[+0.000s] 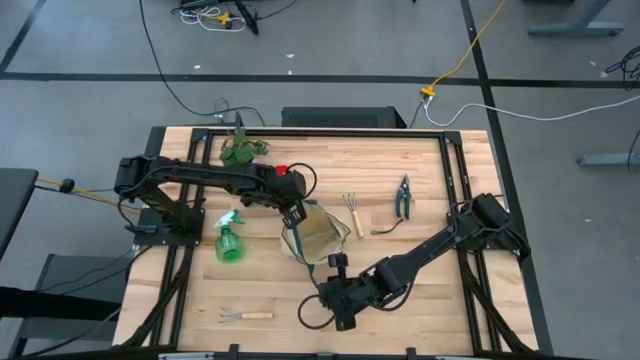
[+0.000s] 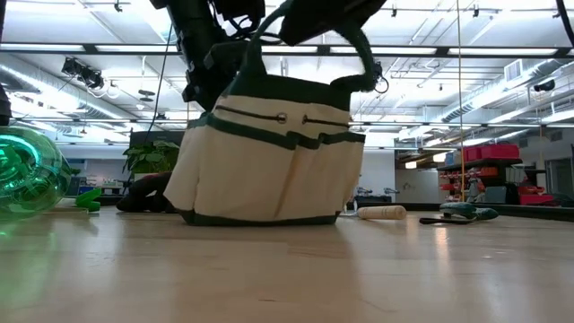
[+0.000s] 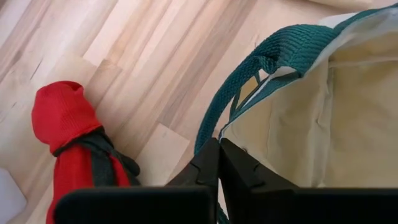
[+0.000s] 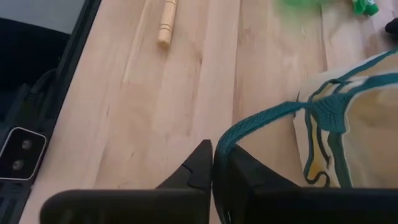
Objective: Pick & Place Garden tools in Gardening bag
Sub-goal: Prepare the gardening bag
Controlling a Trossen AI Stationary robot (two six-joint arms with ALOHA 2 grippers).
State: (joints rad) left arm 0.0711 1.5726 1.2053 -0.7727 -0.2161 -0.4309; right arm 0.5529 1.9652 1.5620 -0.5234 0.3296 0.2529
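Note:
The beige gardening bag (image 1: 318,236) with green trim stands on its bottom at mid-table; it also shows in the low view (image 2: 269,161). My left gripper (image 1: 293,212) is shut at its far left rim, and my right gripper (image 1: 338,263) is shut at its near side. The red gloves (image 3: 62,124) lie beside the bag under my left arm. The green spray bottle (image 1: 231,241) lies on its side left of the bag. One hand fork (image 1: 353,213) lies right of the bag, the other (image 1: 246,316) near the front edge. The pruning shears (image 1: 403,196) lie at the right. My left gripper pinches the bag's green strap handle (image 3: 214,121) between its two fingers, just above the rim on the bag's far left side. The fingers point down from above. The bag stands with its bottom on the table, and the strap runs up to the fingers. My right gripper pinches the bag's other green strap handle (image 4: 239,134) between its two fingers, on the bag's near side. The fingers slant down from the near right. The strap runs from the rim (image 4: 329,106) to the fingers, and the bag's bottom stays on the table.
A leafy green plant bunch (image 1: 241,150) lies at the far edge behind my left arm. Black frame rails (image 1: 452,190) run along the table's left and right sides. Bare wood shows between the near fork and the bag.

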